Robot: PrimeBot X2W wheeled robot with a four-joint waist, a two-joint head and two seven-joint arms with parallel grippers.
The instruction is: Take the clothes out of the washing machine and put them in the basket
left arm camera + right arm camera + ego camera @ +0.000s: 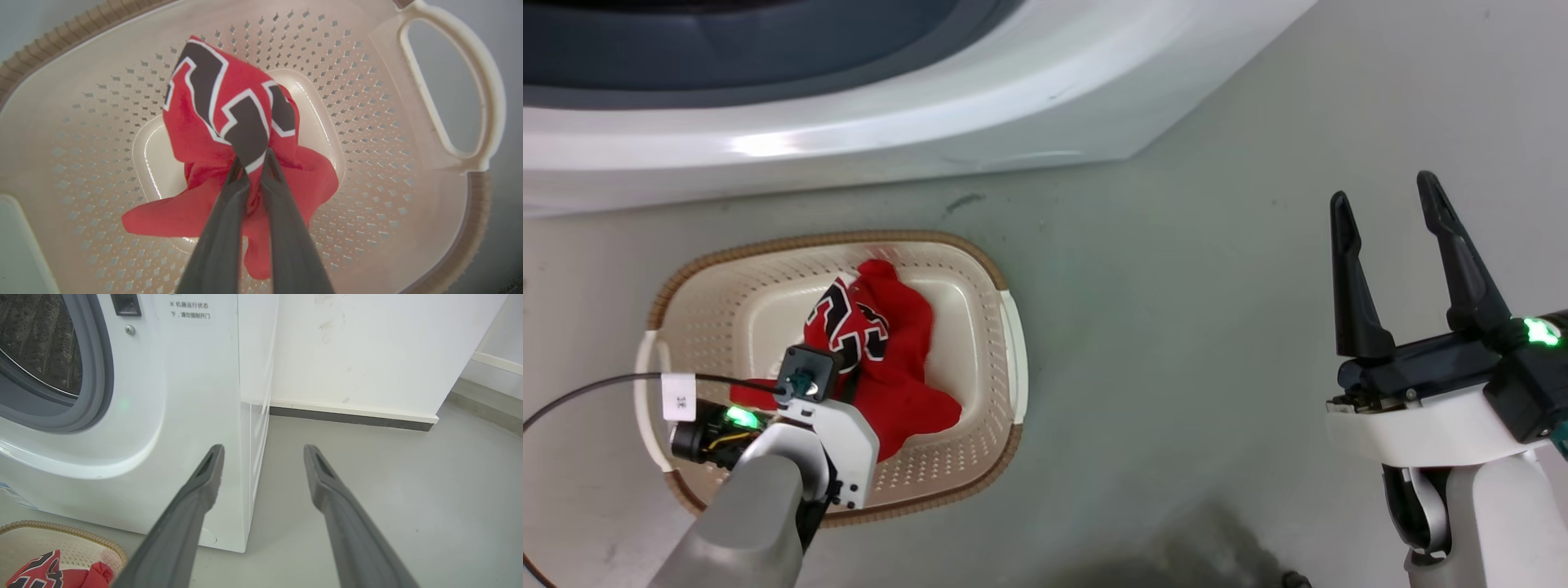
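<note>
Left gripper [254, 160]: jaws pinching jersey [192, 126] | right gripper [1383, 192]: jaws wide apart

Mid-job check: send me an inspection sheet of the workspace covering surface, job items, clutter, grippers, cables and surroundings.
Surface: grey floor; dark scuff near the washing machine.
Job's things: red jersey inside the basket; machine's steel drum partly in view.
Clutter: nothing seen.
Grippers: left gripper shut on the jersey, down in the basket; right gripper open, holding nothing, over bare floor.
Cables: black cable with a white tag, over the basket's rim.
Surroundings: white wall with dark skirting.
</note>
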